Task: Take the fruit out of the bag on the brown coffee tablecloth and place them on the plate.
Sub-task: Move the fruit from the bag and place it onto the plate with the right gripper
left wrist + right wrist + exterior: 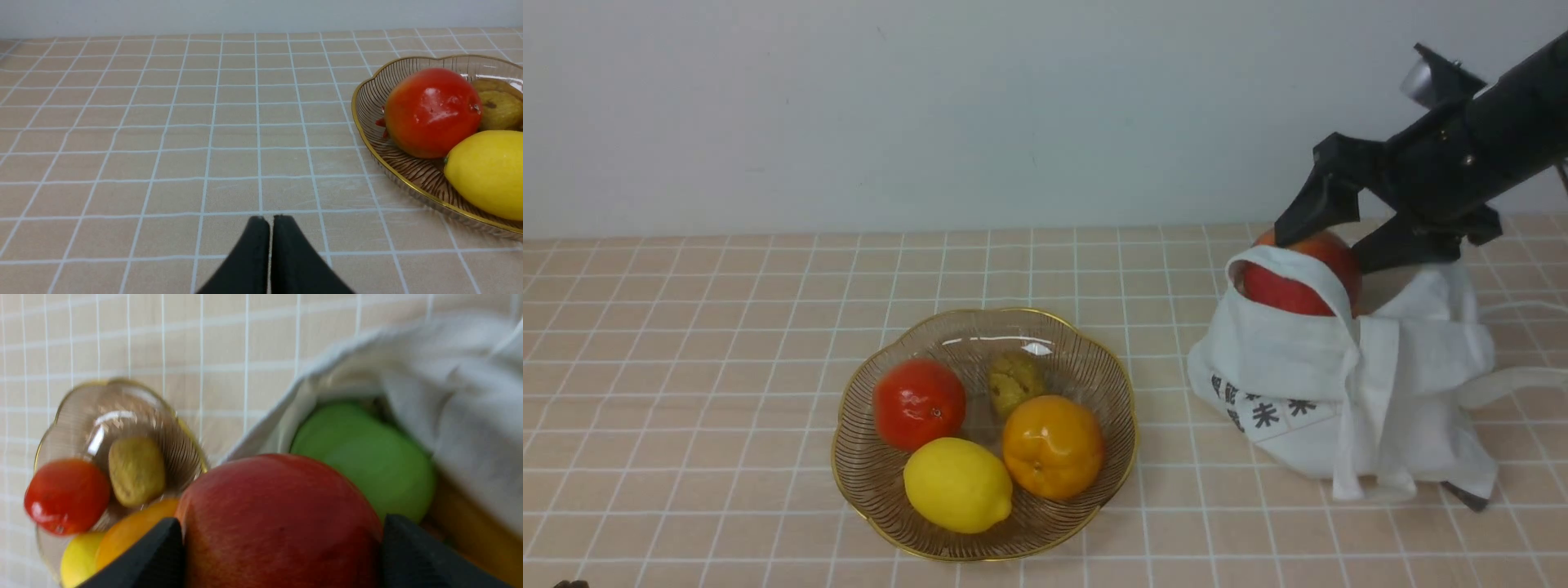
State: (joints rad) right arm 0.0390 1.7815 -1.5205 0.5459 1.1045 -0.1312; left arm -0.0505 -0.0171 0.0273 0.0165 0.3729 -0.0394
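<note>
Where the white bag [1282,359] slumps on the right side of the brown coffee tablecloth [686,343], the red apple [1286,292] sits at its open mouth, a band of white cloth across its front. Right gripper [1323,249] clamped on that apple, one black jaw against each side. Right wrist view: a green fruit [363,465] lies deeper inside the bag, just behind the apple. Plate [1086,359] stands left of the bag, apart from it. It holds a red-orange fruit [919,404], a lemon [957,484], an orange fruit [1052,447] and a small brownish fruit [1013,380]. Left gripper [270,222] low over bare cloth near the plate, jaws together, holding nothing.
</note>
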